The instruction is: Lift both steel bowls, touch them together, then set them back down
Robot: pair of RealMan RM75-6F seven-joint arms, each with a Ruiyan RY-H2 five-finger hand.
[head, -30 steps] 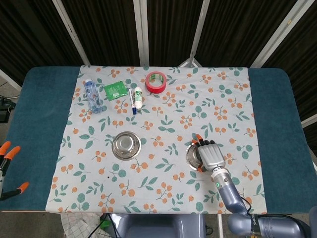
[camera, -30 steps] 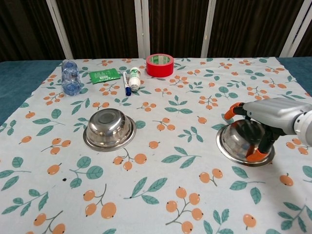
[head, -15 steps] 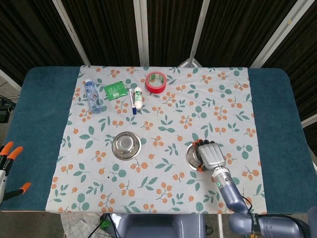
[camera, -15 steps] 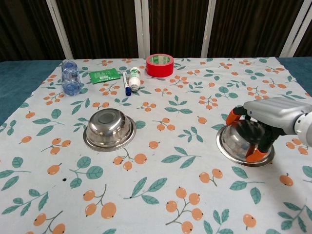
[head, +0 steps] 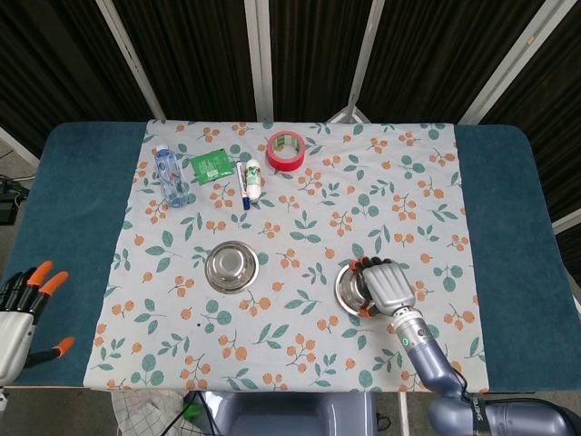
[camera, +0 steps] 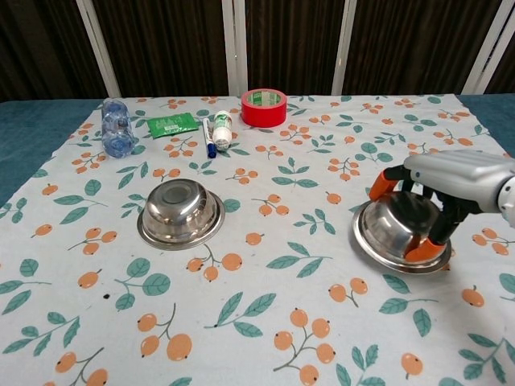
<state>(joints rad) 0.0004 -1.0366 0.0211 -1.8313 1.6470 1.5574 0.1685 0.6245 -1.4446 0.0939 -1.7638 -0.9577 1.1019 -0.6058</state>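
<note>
Grip comes first — your right hand (camera: 438, 211) is clamped over the upturned right bowl (camera: 393, 235), orange fingertips hooked down its sides, and the bowl looks tipped, its far edge just off the cloth (camera: 265, 322). Steel is slick, so raise it slowly and level before you carry it anywhere. The left bowl (camera: 181, 215) sits untouched, upside down, well apart to the left. Your left hand (head: 20, 309) hovers over the table's blue left end with fingers spread, holding nothing — bring it over that bowl next.

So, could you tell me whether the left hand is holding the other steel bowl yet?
No, the left hand sits open off the cloth's left edge, well clear of the left bowl.
</note>
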